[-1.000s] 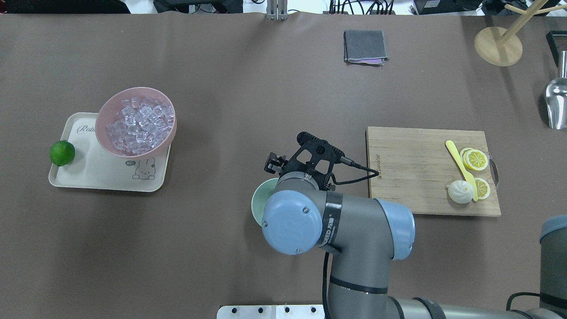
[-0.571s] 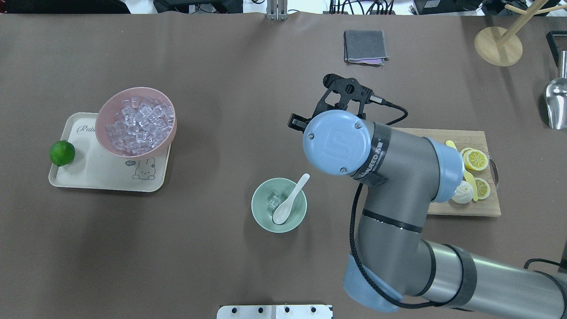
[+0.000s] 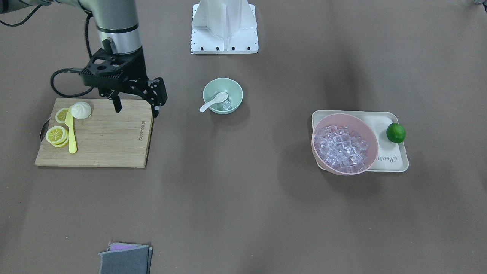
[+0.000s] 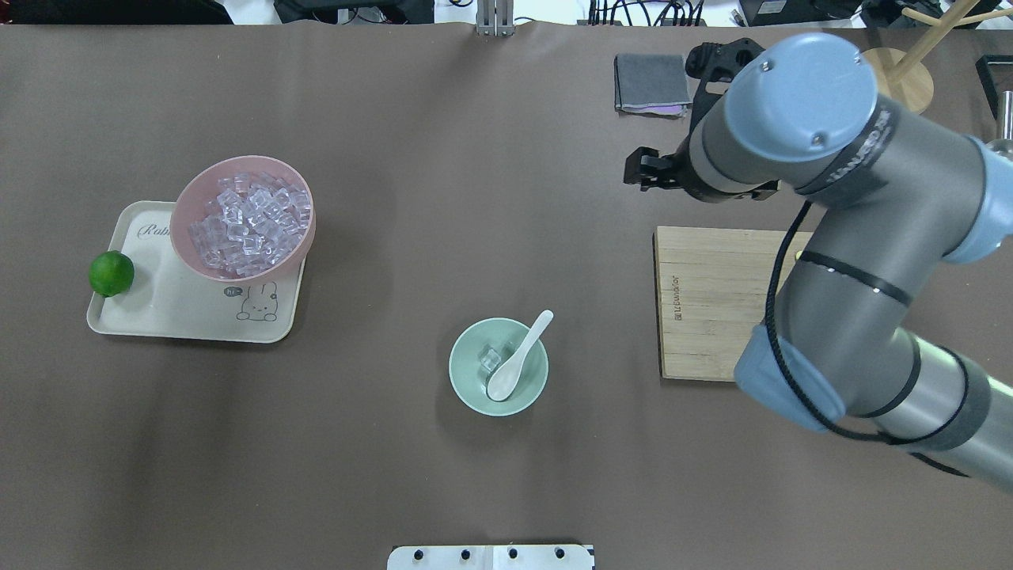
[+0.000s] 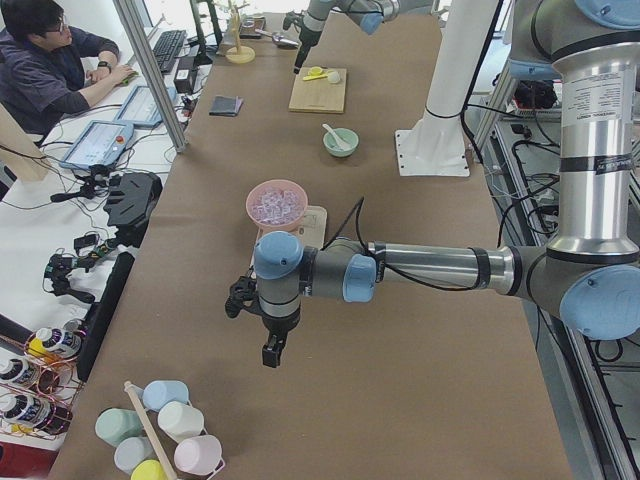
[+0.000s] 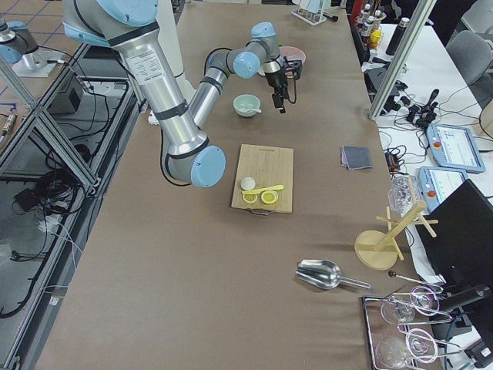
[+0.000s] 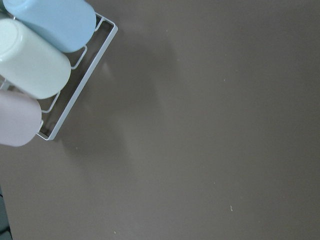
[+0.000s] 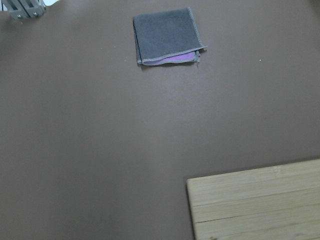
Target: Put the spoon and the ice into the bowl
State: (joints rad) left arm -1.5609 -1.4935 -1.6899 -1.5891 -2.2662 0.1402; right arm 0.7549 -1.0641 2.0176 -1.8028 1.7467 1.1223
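Note:
The mint-green bowl (image 4: 462,372) stands mid-table. The white spoon (image 4: 518,356) lies in it, scoop down, with its handle over the rim. One clear ice cube (image 4: 491,360) rests beside the scoop. The front-facing view shows the same bowl (image 3: 236,91), spoon (image 3: 212,102) and ice cube (image 3: 226,105). My right gripper (image 3: 137,111) is open and empty, raised over the cutting board's corner, well away from the bowl. My left gripper (image 5: 270,350) hangs above bare table near the mug rack. It shows only in the exterior left view, so I cannot tell whether it is open.
A pink bowl (image 4: 180,207) full of ice cubes sits on a cream tray (image 4: 158,313) with a lime (image 4: 111,273). The wooden cutting board (image 3: 110,137) holds lemon slices, a bun and a yellow knife (image 3: 70,133). A folded grey cloth (image 4: 650,81) lies at the far edge. The mug rack (image 7: 30,70) is near my left wrist.
My right arm has swung from over the mint bowl to the far right, beyond the board's corner. The bowl, hidden under the arm at first, now shows with spoon and ice inside.

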